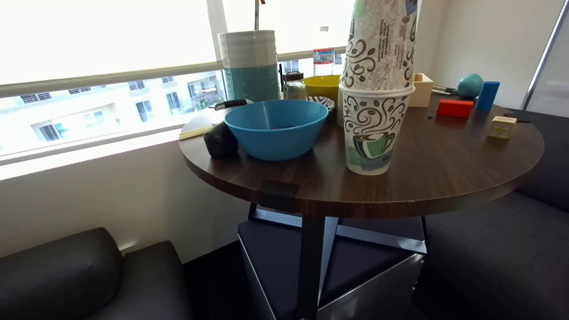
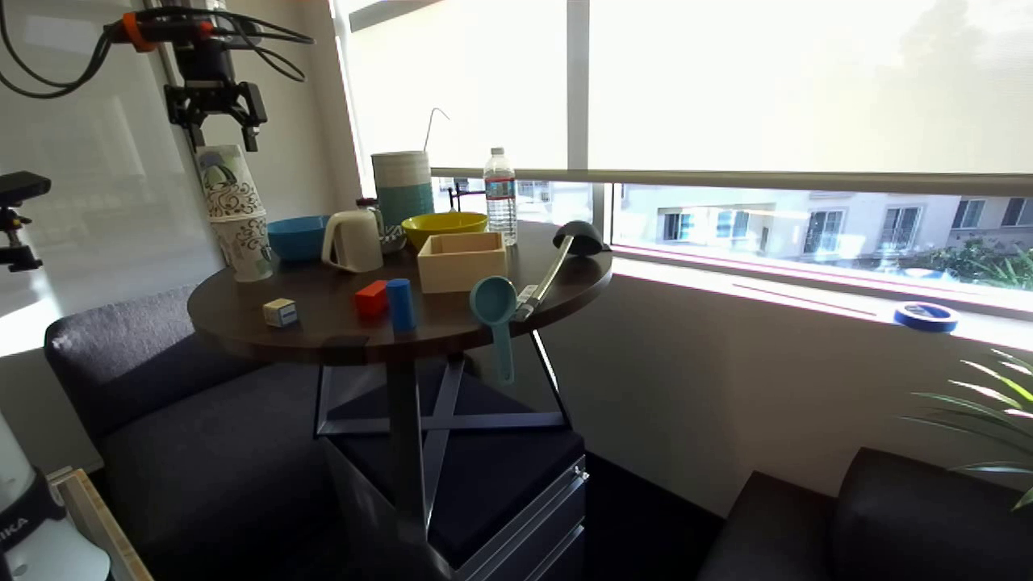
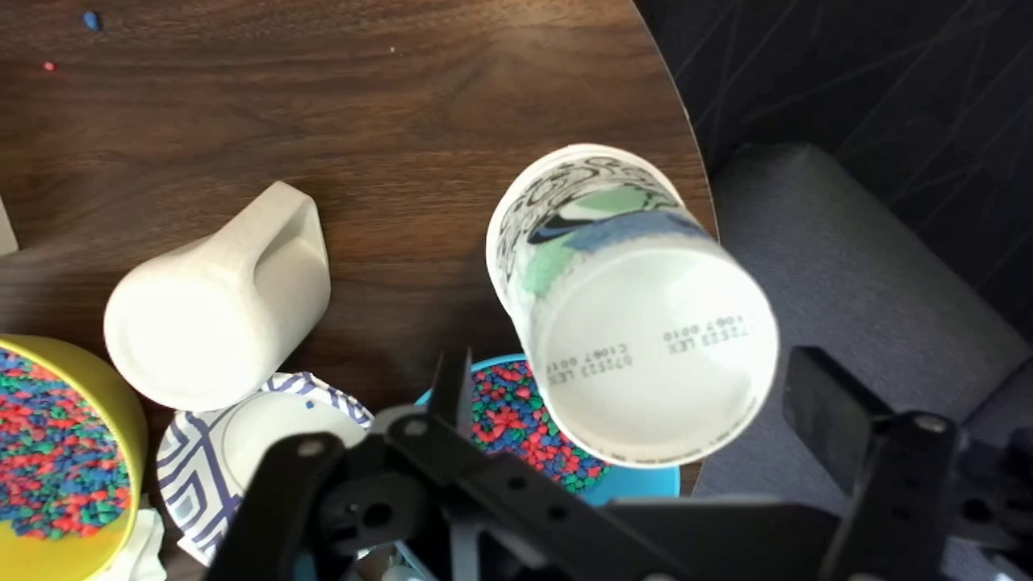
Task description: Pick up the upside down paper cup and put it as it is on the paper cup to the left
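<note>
While the gripper (image 2: 226, 142) hangs over the inverted cup (image 1: 381, 53), its jaws spread wider than the cup's base, that cup rests rim to rim on the upright cup (image 1: 371, 129). Both stand near the edge of the table (image 1: 449, 164), with the blue bowl (image 1: 276, 138) beside them and the yellow bowl (image 1: 321, 84) farther off.

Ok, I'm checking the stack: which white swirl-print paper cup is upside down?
The upper white swirl-print paper cup, closed base up, narrowing upward; the lower white swirl-print paper cup stands upright, narrowing downward.
</note>
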You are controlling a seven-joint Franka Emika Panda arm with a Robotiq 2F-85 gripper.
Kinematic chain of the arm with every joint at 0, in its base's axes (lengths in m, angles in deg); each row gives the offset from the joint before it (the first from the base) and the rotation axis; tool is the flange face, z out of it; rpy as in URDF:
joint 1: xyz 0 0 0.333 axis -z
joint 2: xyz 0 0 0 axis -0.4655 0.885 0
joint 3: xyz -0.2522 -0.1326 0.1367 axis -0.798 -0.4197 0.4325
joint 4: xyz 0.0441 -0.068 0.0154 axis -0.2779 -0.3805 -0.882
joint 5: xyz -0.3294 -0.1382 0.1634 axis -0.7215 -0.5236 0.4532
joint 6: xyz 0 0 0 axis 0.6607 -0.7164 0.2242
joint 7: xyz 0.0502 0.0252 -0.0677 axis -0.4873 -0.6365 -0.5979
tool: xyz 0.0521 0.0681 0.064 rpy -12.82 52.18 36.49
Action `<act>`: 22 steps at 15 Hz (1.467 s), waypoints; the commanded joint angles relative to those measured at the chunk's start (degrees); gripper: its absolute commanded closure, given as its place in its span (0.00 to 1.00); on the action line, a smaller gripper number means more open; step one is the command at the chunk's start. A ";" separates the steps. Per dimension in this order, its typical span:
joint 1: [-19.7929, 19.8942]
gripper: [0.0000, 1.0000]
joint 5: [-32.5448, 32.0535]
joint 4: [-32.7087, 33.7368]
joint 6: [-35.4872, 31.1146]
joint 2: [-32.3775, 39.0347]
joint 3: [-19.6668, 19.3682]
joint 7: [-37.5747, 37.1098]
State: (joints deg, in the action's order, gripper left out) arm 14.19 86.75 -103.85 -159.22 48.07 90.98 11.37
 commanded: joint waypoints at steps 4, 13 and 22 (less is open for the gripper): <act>0.35 0.00 -1.29 1.52 1.31 -0.26 0.26 -1.02; 0.65 0.00 -1.07 -0.51 0.44 -11.24 -0.73 -2.18; 0.71 0.00 4.84 -8.32 -1.54 -24.73 -4.35 -2.48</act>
State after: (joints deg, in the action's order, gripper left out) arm 14.76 89.45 -107.85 -159.19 28.43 87.46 9.03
